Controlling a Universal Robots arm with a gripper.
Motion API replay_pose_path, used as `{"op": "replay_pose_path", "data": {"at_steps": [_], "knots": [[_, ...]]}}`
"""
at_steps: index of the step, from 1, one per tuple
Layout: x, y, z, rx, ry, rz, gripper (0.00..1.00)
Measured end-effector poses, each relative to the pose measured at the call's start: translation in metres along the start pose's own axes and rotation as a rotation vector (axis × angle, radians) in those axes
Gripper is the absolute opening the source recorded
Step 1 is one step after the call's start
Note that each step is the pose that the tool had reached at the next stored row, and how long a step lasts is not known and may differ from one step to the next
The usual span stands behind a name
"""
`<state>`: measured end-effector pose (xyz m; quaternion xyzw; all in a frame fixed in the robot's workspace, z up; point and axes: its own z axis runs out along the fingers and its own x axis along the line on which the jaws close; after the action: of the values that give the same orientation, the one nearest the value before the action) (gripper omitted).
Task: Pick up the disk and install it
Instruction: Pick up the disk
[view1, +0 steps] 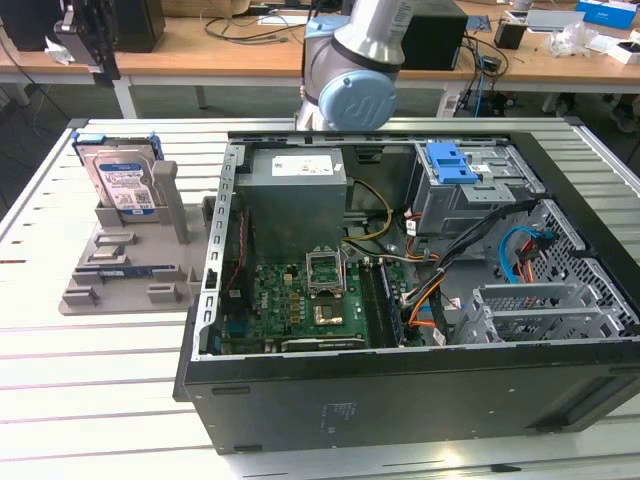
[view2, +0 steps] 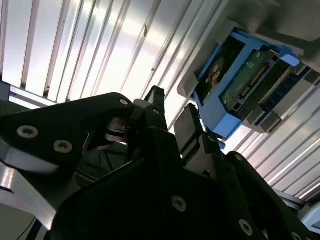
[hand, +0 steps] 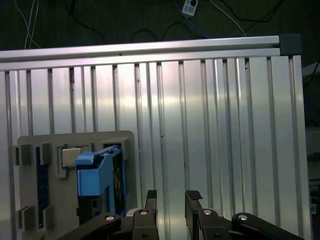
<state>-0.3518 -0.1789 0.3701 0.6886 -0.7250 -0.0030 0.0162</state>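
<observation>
The disk (view1: 122, 180) stands on edge in a grey holder (view1: 130, 275) on the slatted table, at the exterior view's left. It is a silver drive with a blue-and-white label and blue side rails. In the first wrist view the disk (hand: 100, 175) shows its blue rail. In the second wrist view the disk (view2: 240, 85) shows its underside and connector. My gripper (hand: 172, 197) is open over bare slats beside the holder, apart from the disk and holding nothing. The gripper (view2: 172, 112) also appears as two dark fingers. In the exterior view the gripper (view1: 88, 45) hangs above the table's far left corner.
An open computer case (view1: 400, 390) lies on the table to the right of the holder. Inside it are a grey power-supply box (view1: 295, 170), a motherboard (view1: 310, 300), cables and a metal drive cage with a blue tab (view1: 450, 160). The table's far rail (hand: 150, 47) is close.
</observation>
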Motion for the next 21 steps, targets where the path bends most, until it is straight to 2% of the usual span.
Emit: {"op": "replay_pose_path", "data": {"at_steps": [1,7,13,21], "knots": [[0.0059,-0.0003,0.0001,0.0,-0.0001,0.0,0.36],[0.0168,-0.0008,0.0004,0.0,-0.0001,0.0,0.36],[0.022,-0.0012,0.0005,0.0001,-0.0001,0.0,0.36],[0.0222,-0.0011,0.0005,-0.0002,-0.0001,0.0,0.36]]}}
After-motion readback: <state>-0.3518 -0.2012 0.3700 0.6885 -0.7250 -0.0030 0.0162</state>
